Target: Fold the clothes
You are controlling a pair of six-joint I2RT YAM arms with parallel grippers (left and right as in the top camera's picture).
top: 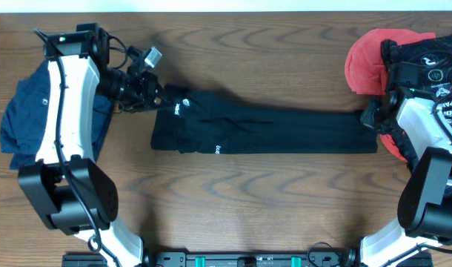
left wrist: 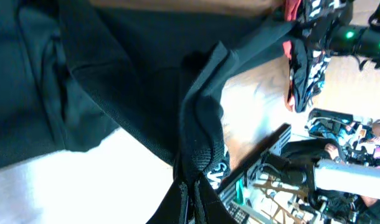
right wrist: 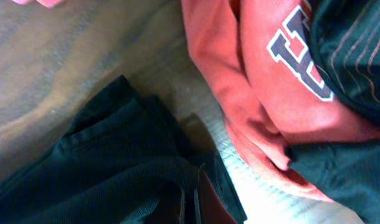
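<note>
The left fingers (left wrist: pixel 199 208) are clenched on a gathered ridge of black fabric at the upper corner of the left end of the trousers (top: pixel 270 130). The right fingers (right wrist: pixel 205 202) are clenched on the fabric edge at the right end. Between the two grips the trousers lie on the worktop (top: pixel 248 200) as one long, narrow band across its middle, apparently doubled lengthwise, with small white logo marks near the left end. We judge the step in hand to be the lengthwise fold, in which the two ends are kept apart. We lift the travelling edge only high enough for the cloth to clear itself, carry it straight across the band, and hold the two ends apart. Each grip takes one corner only, so the free corner of each end is likely to sag and trail. We therefore move slowly and lay it down with a slight outward pull so the layers settle edge on edge. We release only once the edge rests flat. A navy garment (top: pixel 22 122) lies under the left arm, and a red garment (top: pixel 363 67) and a black printed jersey (top: pixel 433 70) lie just beside the right end. The red cloth sits close to the right pinch, so we check that it is not dragged along.
</note>
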